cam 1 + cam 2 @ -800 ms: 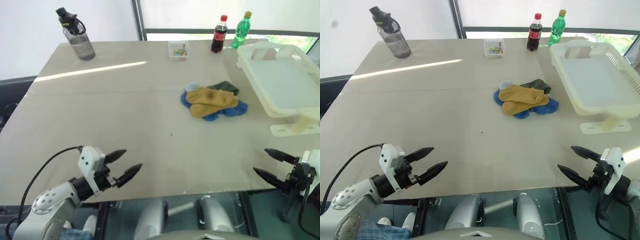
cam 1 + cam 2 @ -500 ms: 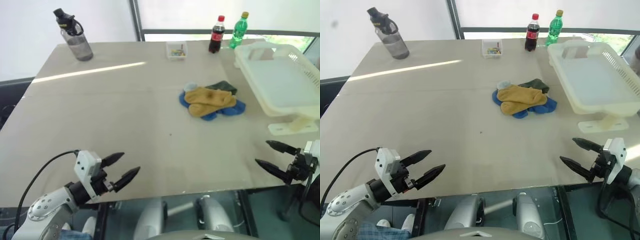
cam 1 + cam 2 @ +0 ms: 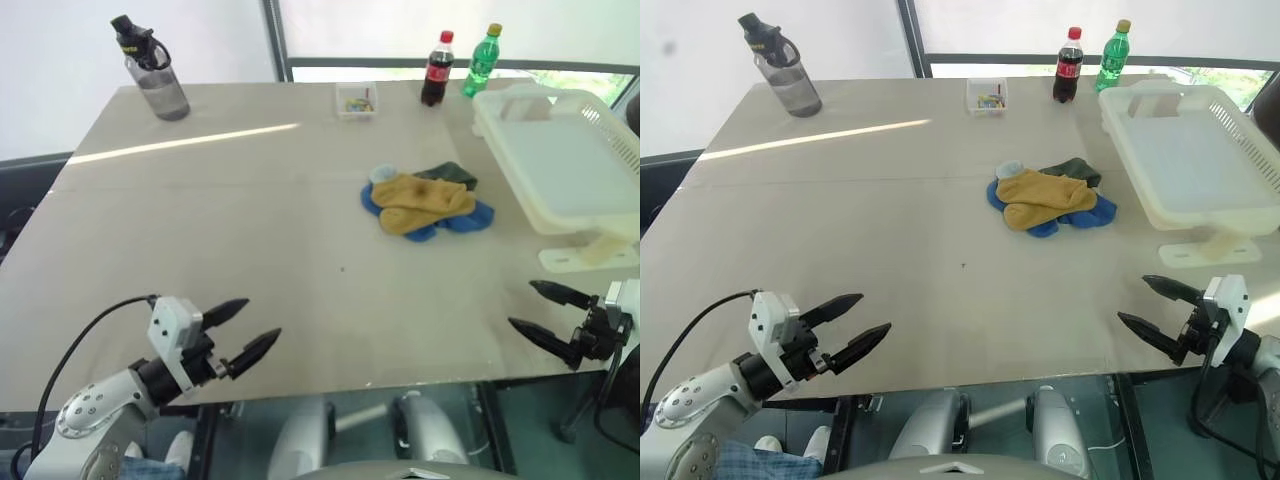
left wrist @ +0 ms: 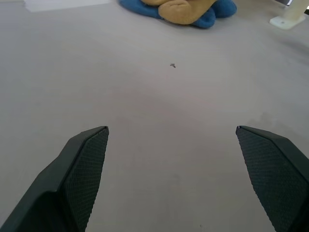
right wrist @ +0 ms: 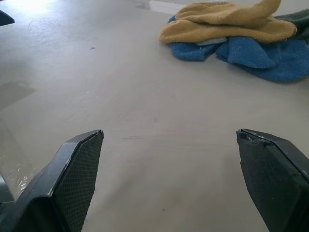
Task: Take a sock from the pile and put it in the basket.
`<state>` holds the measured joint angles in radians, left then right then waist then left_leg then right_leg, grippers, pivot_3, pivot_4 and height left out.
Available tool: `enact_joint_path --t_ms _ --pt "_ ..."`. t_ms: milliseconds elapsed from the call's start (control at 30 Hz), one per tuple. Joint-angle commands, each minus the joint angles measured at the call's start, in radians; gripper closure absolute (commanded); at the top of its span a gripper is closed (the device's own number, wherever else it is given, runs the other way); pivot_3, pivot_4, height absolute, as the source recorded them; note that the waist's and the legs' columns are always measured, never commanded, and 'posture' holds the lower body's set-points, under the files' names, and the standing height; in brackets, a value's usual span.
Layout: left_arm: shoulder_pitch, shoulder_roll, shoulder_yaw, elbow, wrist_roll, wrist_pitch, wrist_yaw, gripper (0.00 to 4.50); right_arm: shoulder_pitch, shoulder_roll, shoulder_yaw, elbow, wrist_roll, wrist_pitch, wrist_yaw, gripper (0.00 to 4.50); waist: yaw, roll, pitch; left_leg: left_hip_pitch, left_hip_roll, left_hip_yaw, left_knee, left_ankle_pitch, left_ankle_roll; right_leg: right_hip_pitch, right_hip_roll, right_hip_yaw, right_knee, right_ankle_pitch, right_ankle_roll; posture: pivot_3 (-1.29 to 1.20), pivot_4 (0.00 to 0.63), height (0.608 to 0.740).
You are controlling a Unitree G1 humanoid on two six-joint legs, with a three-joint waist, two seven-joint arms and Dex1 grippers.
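The pile (image 3: 425, 202) lies a little right of the middle of the beige table (image 3: 230, 230), a small loose heap of soft socks that looks limp and rumpled. Two mustard-yellow socks lie on top, one over the other and both pointing toward the right, their cuffs folded thickly; blue socks spread out beneath them and show at the near and right edges; a dark green one peeks out at the far side, and a small patch of light grey shows at the far left corner. The basket (image 3: 560, 165) stands just to the right of the pile, apart from it: a large cream-white rectangular tub with slotted sides and a handle cut-out at its far end, resting tilted on a pale support at the table's right edge. The left gripper (image 3: 245, 330) hovers over the near left part of the table, its two black fingers spread wide and holding nothing, pointing toward the table's middle. The right gripper (image 3: 548, 313) hangs at the near right edge, also spread wide and empty, its fingers pointing left. Both are well apart from the socks. Along the far edge stand a grey water bottle (image 3: 155, 72), a small clear box (image 3: 356, 100), a cola bottle (image 3: 436, 70) and a green bottle (image 3: 482, 62).
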<state>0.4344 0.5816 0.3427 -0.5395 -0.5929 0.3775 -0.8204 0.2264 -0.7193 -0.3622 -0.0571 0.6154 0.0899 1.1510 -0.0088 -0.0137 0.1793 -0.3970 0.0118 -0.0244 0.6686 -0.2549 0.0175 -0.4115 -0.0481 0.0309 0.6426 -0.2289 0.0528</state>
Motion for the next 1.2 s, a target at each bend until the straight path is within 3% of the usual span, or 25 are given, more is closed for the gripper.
enact_joint_path --t_ms 33,200,533,800,1033,1167,1200 --pt "-0.008 0.004 0.006 -0.027 -0.013 -0.018 -0.002 0.04 -0.010 0.011 -0.010 -0.018 0.004 0.006 -0.011 0.00 0.000 0.000 0.000 0.000 0.000 0.000 0.000 0.000 0.000 0.000 0.000 0.000 0.000 0.000 0.000 0.00 0.150 0.740" --pt "-0.037 0.013 0.011 -0.028 -0.021 -0.015 -0.006 0.04 -0.108 0.041 0.017 -0.065 -0.007 0.128 -0.183 0.00 -0.004 0.000 0.000 0.001 0.000 0.000 0.000 0.000 0.000 0.000 0.000 0.001 0.001 0.000 0.000 0.00 0.150 0.740" --pt "-0.219 0.087 -0.006 -0.083 -0.086 0.100 0.043 0.04 -0.509 0.140 0.194 0.038 -0.152 0.337 -0.484 0.00 -0.004 0.000 0.000 0.000 -0.002 -0.001 0.000 0.000 0.000 0.000 0.001 0.000 0.001 0.003 -0.004 0.00 0.150 0.740" --pt "-0.266 0.147 0.017 -0.107 -0.226 0.194 0.002 0.04 -0.741 0.274 0.251 0.213 -0.281 0.341 -0.672 0.00 -0.007 0.000 0.001 -0.001 -0.003 -0.001 0.000 0.000 0.000 -0.001 0.001 0.000 0.001 0.005 -0.002 0.00 0.150 0.740" --pt "-0.267 0.179 0.032 -0.122 -0.259 0.217 0.005 0.04 -0.801 0.304 0.247 0.298 -0.325 0.308 -0.713 0.00 -0.006 0.001 0.001 -0.002 -0.003 -0.001 -0.001 0.000 0.000 -0.001 0.001 0.000 0.001 0.005 -0.001 0.00 0.150 0.740" --pt "-0.259 0.185 0.037 -0.128 -0.259 0.216 0.007 0.00 -0.802 0.308 0.247 0.310 -0.338 0.297 -0.714 1.19 -0.007 0.001 0.001 -0.002 -0.003 -0.001 -0.001 0.000 0.000 -0.001 0.001 0.000 0.001 0.005 -0.001 0.00 0.150 0.740" --pt "-0.258 0.185 0.037 -0.129 -0.258 0.215 0.007 0.00 -0.801 0.308 0.247 0.310 -0.340 0.293 -0.712 1.79 -0.008 0.001 0.001 -0.001 -0.003 -0.001 -0.001 0.000 0.000 -0.001 0.002 0.000 0.001 0.005 -0.001 0.00 0.150 0.740"
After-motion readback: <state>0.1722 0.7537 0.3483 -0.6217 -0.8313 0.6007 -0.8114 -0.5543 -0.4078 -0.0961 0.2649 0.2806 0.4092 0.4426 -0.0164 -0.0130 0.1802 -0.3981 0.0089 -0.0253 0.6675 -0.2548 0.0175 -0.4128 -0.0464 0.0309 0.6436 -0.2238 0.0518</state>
